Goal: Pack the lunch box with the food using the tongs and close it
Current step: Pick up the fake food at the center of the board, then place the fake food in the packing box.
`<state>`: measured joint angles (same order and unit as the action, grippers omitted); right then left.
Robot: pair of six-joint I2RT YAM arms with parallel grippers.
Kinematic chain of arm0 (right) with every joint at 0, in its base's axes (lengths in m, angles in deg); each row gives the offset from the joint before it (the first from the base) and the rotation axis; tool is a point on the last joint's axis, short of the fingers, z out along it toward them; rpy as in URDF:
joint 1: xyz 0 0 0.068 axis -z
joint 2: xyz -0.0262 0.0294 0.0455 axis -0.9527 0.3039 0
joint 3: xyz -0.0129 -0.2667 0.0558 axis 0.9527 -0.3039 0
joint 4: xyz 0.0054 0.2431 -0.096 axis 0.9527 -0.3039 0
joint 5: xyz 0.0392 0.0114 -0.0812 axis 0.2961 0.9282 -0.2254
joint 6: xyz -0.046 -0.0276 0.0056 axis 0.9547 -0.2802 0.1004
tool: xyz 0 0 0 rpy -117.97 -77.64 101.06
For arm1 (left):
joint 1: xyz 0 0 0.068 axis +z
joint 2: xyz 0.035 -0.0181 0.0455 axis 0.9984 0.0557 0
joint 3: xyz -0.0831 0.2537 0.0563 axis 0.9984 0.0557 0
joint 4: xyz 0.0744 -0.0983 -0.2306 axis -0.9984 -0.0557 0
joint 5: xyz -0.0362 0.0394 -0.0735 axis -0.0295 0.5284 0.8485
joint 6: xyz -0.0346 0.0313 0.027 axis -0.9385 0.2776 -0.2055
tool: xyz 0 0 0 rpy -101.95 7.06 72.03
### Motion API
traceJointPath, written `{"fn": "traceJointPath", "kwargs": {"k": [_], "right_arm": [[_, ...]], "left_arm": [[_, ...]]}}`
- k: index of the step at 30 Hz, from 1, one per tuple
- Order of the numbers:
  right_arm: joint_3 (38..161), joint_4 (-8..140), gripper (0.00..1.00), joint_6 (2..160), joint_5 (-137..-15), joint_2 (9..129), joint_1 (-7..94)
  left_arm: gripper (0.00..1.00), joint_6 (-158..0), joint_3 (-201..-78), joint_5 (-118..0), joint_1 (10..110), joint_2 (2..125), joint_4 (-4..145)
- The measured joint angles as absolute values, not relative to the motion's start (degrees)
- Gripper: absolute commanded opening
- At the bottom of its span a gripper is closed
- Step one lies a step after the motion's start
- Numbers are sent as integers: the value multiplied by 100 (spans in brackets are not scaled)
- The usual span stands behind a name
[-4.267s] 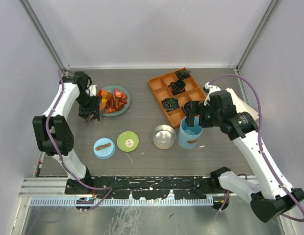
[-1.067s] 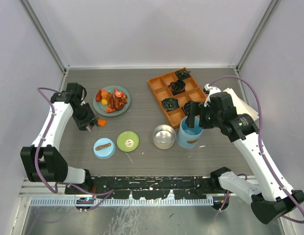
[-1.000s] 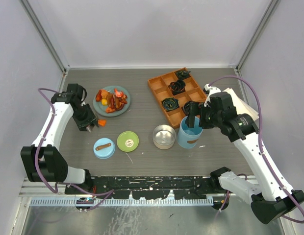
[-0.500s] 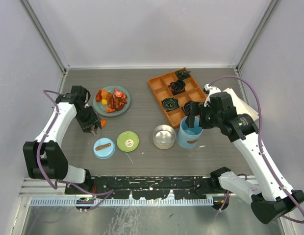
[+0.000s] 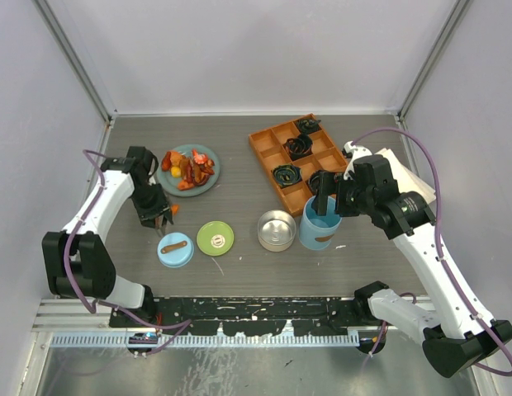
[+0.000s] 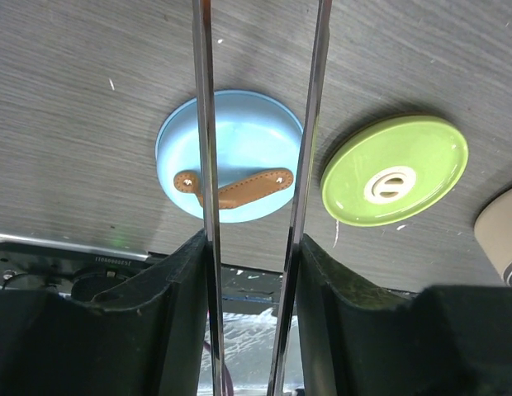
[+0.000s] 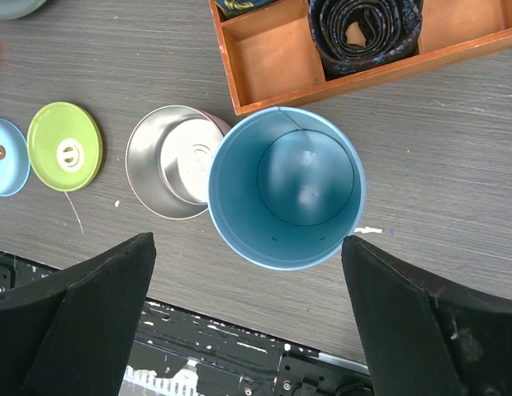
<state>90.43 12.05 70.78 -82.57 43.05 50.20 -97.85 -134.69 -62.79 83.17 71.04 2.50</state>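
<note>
My left gripper [image 6: 252,239] is shut on the slim grey tongs [image 6: 205,124], whose two arms run up out of the left wrist view, still apart. Beneath them lies the blue lid [image 6: 239,140], with the green lid [image 6: 396,169] to its right. In the top view this gripper [image 5: 155,216] hangs between the teal plate of food [image 5: 190,169] and the blue lid [image 5: 175,249]. One orange chunk [image 5: 173,209] lies on the table beside it. My right gripper [image 7: 246,243] stands open above the empty light-blue cylinder [image 7: 285,186]; the empty steel tin [image 7: 169,161] touches the cylinder's left side.
An orange compartment tray [image 5: 299,161] with black coils stands just behind the cylinder [image 5: 320,223] and the tin [image 5: 276,229]. The green lid [image 5: 215,238] lies between the blue lid and the tin. Grey walls close in the table on three sides.
My left arm has drifted slightly right and toward the front with the tongs, closer to the blue lid. The orange chunk stays put. The right arm has not moved.
</note>
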Motion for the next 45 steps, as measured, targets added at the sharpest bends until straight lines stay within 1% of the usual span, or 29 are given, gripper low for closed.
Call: {"fn": "traceJointPath", "kwargs": {"k": [4, 14, 17, 32, 37, 39, 41, 45], "right_arm": [[9043, 1205, 100, 7058, -8246, 4305, 5020], [9043, 1245, 100, 7012, -8243, 4307, 5020], [9043, 1245, 100, 7008, -8246, 4307, 5020], [9043, 1242, 100, 6982, -8248, 4307, 5020], [9043, 1242, 100, 6962, -8272, 4303, 5020], [9043, 1238, 100, 6951, -8318, 4292, 5020], [9043, 1227, 100, 6945, -8440, 4268, 5020], [9043, 1133, 100, 6896, -8820, 4174, 5020]], "left_arm": [[40, -9641, -13475, -6255, 8273, 7109, 114], [19, -9486, -13475, -6244, 8116, 7406, 51], [15, -9488, -13536, -6288, 8107, 7404, 1], [9, -9433, -14583, -6489, 8092, 6678, -863], [9, -9435, -15014, -6384, 8006, 6527, -1112], [9, -9486, -15302, -6336, 7801, 6492, -1204], [9, -9549, -15683, -6305, 7392, 6490, -1267], [9, -9792, -16373, -6277, 6286, 6525, -1230]]}}
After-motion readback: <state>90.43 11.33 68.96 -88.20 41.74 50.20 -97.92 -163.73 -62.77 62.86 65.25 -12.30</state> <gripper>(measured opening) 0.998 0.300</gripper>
